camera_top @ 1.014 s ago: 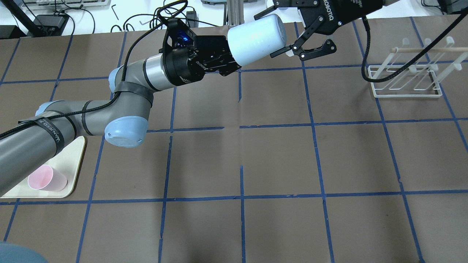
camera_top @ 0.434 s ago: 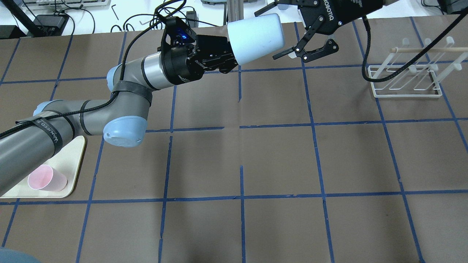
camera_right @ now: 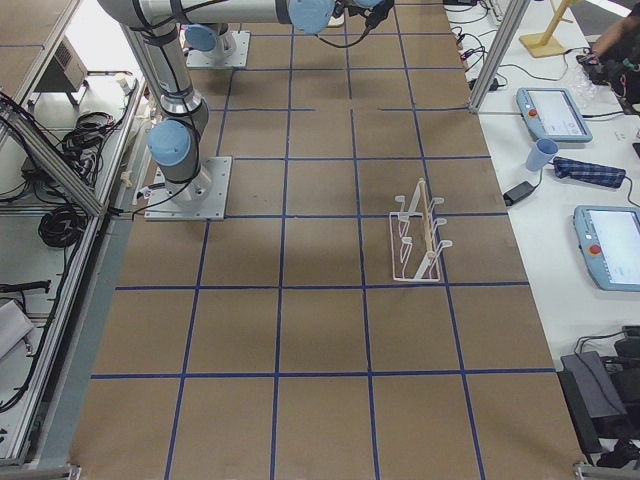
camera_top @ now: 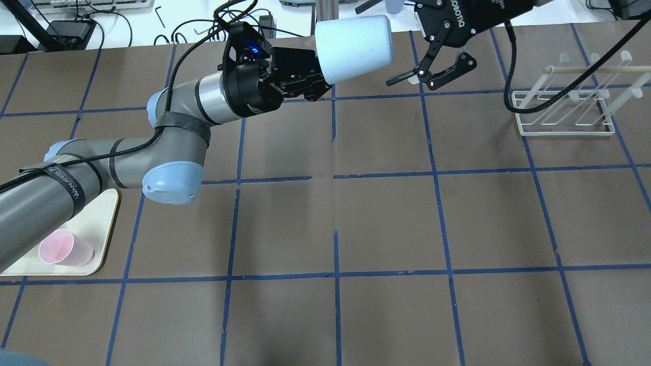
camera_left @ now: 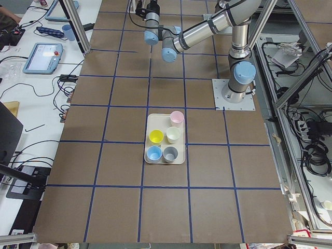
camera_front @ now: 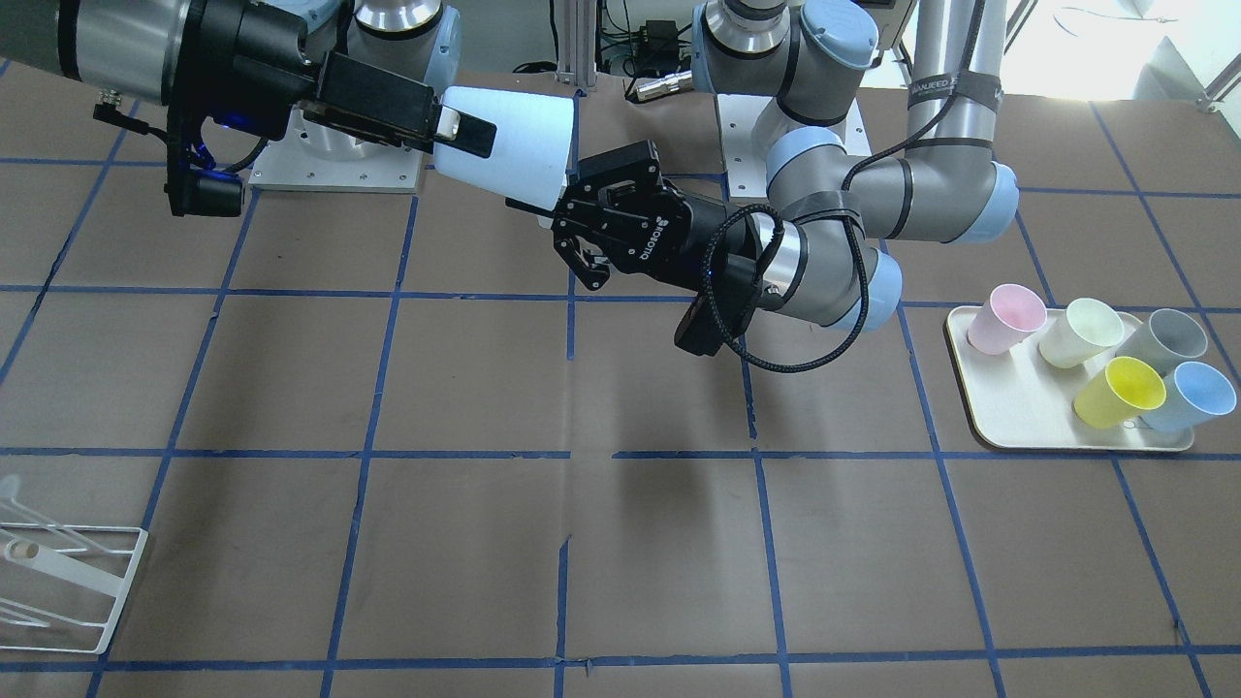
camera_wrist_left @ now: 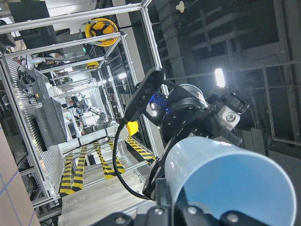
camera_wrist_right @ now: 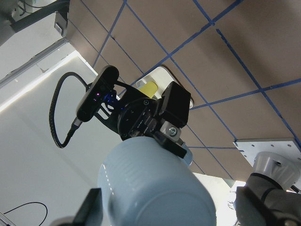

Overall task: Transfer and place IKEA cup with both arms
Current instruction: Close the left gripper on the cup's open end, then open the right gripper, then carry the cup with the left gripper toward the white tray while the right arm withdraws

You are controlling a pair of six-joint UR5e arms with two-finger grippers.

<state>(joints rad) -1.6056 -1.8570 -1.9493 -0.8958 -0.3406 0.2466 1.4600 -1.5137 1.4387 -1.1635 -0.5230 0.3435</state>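
Overhead exterior: mid-air handover.
Left gripper [camera_top: 316, 86]: clamped on IKEA cup [camera_top: 346, 48] rim, having just taken it.
Right gripper [camera_top: 375, 46]: wide, astride that base, having just let it go.

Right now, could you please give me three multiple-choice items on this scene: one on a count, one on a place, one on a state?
1. How many cups stand on the tray?
A three
B five
C six

2. Where is the rack?
A on the robot's right side
B at the centre
C on the robot's left side

3. The right gripper is:
A open about the held cup
B shut on it
C far from it

Key:
1 B: pink, cream, grey, yellow, blue.
2 A: it stands at the overhead view's right.
3 A: its fingers straddle the held cup with a gap, while the left gripper grips the rim.
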